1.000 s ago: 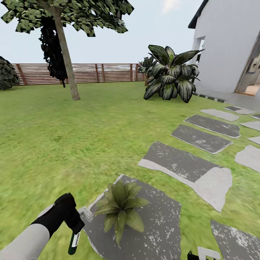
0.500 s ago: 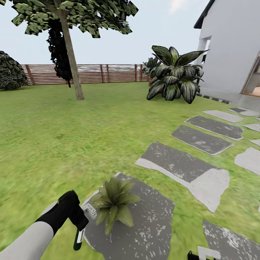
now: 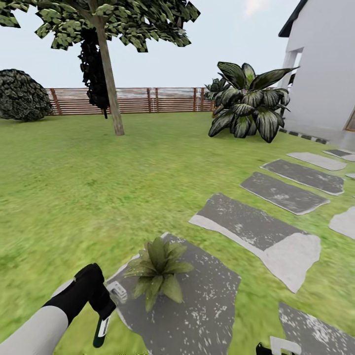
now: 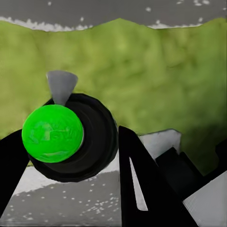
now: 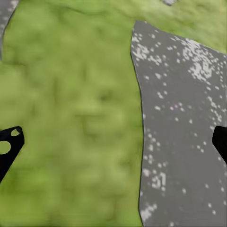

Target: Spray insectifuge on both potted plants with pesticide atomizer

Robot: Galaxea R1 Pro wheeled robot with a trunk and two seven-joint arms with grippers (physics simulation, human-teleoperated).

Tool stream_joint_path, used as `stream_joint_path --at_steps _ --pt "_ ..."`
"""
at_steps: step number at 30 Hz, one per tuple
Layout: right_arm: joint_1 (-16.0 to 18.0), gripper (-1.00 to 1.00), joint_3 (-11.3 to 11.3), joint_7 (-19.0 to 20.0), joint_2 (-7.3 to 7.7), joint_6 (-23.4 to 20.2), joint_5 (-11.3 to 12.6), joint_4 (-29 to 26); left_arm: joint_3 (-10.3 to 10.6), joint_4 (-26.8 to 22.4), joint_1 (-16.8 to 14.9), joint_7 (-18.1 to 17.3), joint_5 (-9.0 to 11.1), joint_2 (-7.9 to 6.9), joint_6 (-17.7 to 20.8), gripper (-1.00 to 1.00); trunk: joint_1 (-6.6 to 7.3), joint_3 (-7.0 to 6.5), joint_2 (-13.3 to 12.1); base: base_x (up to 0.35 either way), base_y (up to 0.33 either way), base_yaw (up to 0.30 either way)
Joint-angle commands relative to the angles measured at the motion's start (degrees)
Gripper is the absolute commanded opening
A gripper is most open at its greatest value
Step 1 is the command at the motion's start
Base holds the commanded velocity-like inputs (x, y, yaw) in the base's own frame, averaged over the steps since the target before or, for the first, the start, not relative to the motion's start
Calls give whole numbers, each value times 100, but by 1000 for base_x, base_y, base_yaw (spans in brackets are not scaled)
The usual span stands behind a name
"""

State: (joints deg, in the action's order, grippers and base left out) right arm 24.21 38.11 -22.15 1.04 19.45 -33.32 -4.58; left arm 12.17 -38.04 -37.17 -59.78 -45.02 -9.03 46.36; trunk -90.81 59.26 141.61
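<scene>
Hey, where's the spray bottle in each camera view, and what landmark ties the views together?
Head view: the atomizer hangs from the left gripper at lower left, beside the potted plant.
Left wrist view: its bright green, dark-rimmed end sits left of centre between the black fingers.
Right wrist view: not in it; grass and stone there.
Shared landmark: the speckled grey stepping stone, though the right wrist's may be another slab.

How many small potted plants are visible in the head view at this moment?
1. The potted plant stands on the nearest stepping stone, just beside the left gripper holding the pesticide atomizer. A second one may lie outside the view.
</scene>
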Motion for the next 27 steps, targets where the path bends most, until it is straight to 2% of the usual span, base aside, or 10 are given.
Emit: stream_joint_path --at_steps 1,3,5,14,19,23,27 --pt "5 100 46 -18 1 24 -56 11 6 8 -2 -41 -25 -24 32 -100 1 6 2 0 0 276" --pt "5 100 47 -18 0 24 -53 11 -112 21 -7 -52 -23 -30 40 -100 1 6 2 0 0 234" --pt "5 100 47 -18 1 24 -54 10 -146 23 -7 -68 -30 -10 46 -100 1 6 2 0 0 94" --pt "5 100 47 -18 1 24 -52 10 -129 38 -10 -64 -42 20 50 -100 1 6 2 210 25 9" --pt "5 100 47 -18 -3 24 -52 10 -149 48 -4 -40 -45 -44 43 -100 1 6 2 31 5 146" --pt "5 100 47 -18 -7 24 -55 14 -156 42 -1 -34 -42 -40 37 -100 1 6 2 2 0 232" --pt "5 100 47 -18 -1 24 -52 10 -169 25 -5 -42 -42 -26 39 -100 1 6 2 0 -120 42"
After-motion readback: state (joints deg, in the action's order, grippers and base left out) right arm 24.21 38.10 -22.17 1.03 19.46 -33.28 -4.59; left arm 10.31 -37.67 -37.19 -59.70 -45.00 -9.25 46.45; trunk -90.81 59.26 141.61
